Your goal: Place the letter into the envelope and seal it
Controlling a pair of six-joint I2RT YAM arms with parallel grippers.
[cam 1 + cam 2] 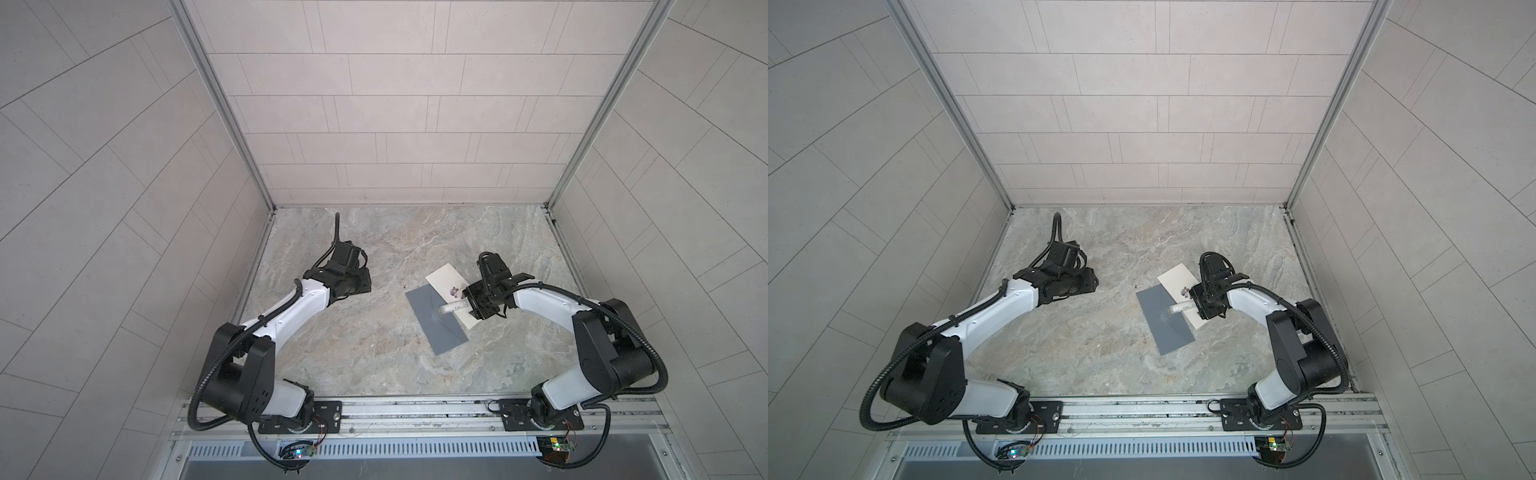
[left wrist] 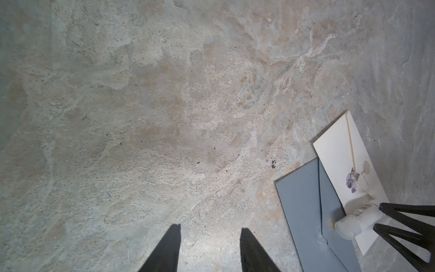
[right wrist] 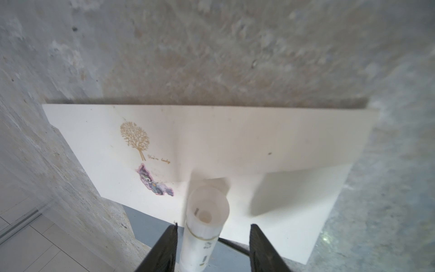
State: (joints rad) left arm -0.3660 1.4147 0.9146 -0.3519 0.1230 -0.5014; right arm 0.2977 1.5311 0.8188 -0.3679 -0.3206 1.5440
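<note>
Right gripper (image 3: 213,226) is over the cream letter (image 1: 432,328), jaws spread. A white tube (image 3: 202,245) sits between them against one finger with a clear gap to the other, so it's not pinched. The cream letter (image 1: 442,276) lies out on the table (image 2: 164,94), one edge overlapping the envelope. Left gripper (image 2: 210,227) hangs well off to the left over bare stone, jaws apart and empty.

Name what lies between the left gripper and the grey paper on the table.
Only bare stone table, with a few dark specks, separates the left gripper from the grey paper, as the left wrist view shows.
</note>
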